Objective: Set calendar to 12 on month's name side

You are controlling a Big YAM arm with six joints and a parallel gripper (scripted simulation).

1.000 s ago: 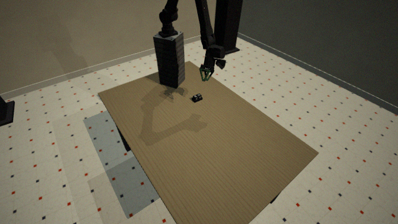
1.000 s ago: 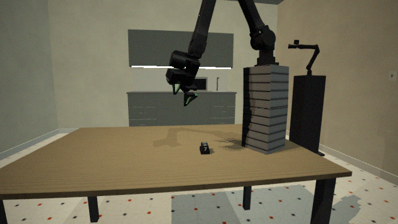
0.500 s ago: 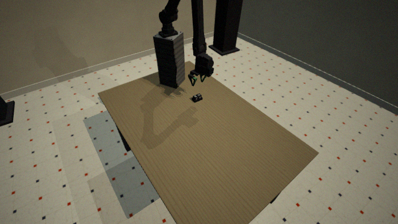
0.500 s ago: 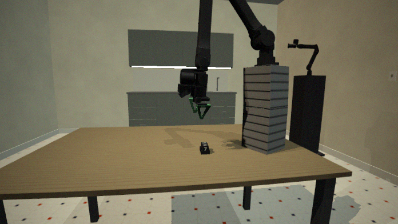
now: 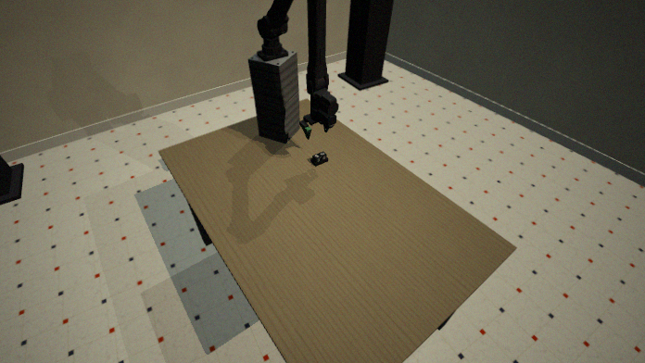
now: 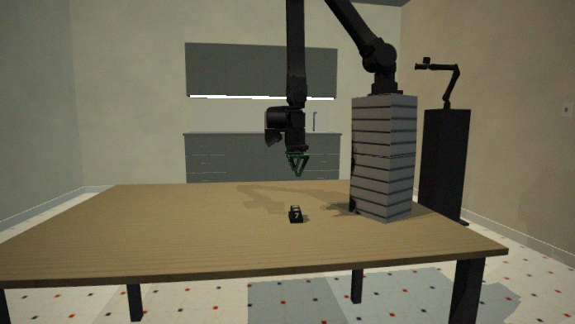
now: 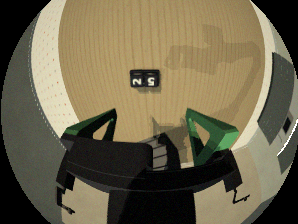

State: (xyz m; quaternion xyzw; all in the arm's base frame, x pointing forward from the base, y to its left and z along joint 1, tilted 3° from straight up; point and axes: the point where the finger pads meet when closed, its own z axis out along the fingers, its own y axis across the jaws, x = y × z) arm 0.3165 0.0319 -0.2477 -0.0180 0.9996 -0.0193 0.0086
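The calendar [image 5: 319, 158] [image 6: 296, 214] [image 7: 144, 80] is a small dark tray with two dark cubes side by side in it. It stands on the wooden table [image 5: 352, 259] [image 6: 157, 235] [image 7: 133, 23] near the arm's base. In the wrist view the cubes' tops show white digits, a 2 and a 5. The exterior view shows a 7 on the end face towards it. My gripper [image 5: 316, 131] [image 6: 297, 167] [image 7: 152, 125] has green fingers, points straight down and is open and empty. It hangs well above the table, a little on the base side of the calendar.
The arm stands on a tall grey ribbed pedestal [image 5: 273, 97] [image 6: 382, 161] on the table's far corner, close to the calendar. A black pillar [image 5: 366, 42] [image 6: 444, 161] stands on the floor beyond the table and carries a small second arm [image 6: 442, 72].
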